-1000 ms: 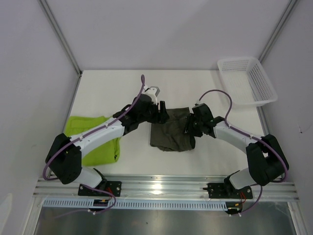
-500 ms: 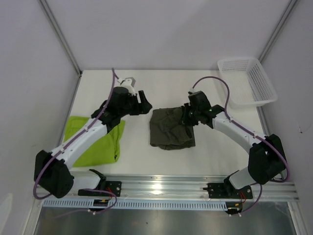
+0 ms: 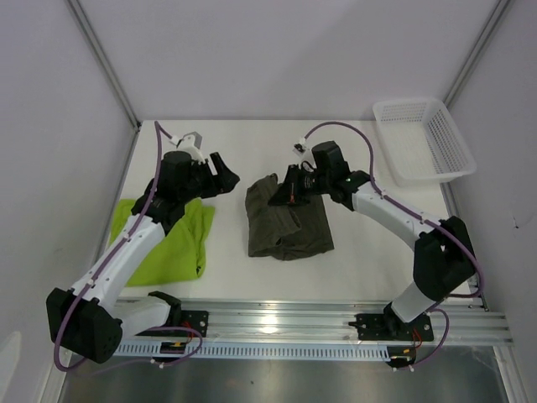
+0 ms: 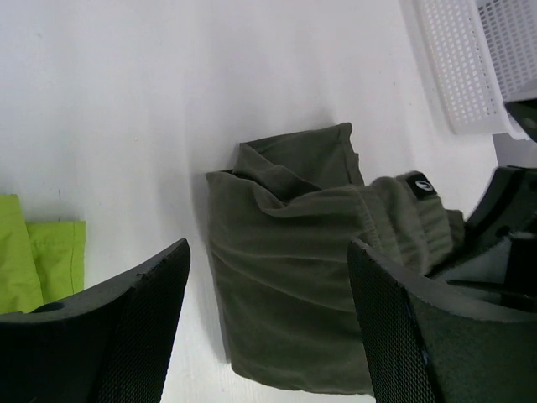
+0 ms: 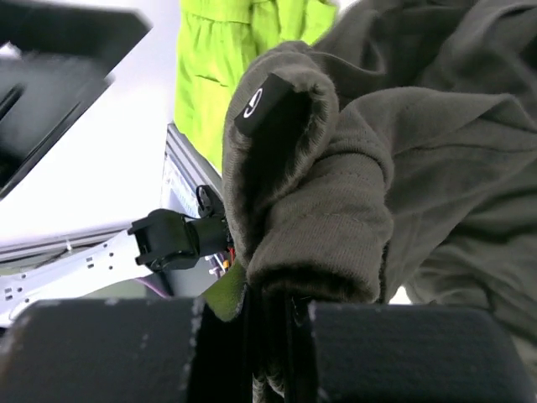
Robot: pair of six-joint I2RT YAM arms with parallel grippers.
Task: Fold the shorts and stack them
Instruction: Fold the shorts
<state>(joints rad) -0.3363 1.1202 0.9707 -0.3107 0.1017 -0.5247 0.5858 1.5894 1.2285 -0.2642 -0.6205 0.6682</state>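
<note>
White table [image 3: 252, 143], from above: green shorts [image 3: 172, 243] lie near-left, olive shorts [image 3: 289, 227] at centre, basket [image 3: 424, 138] far right. My left gripper [image 3: 225, 172] hovers between the two pairs. Left wrist: its jaws spread wide, empty. Right wrist: my right gripper [image 5: 270, 327] pinches a raised olive fold.
</note>
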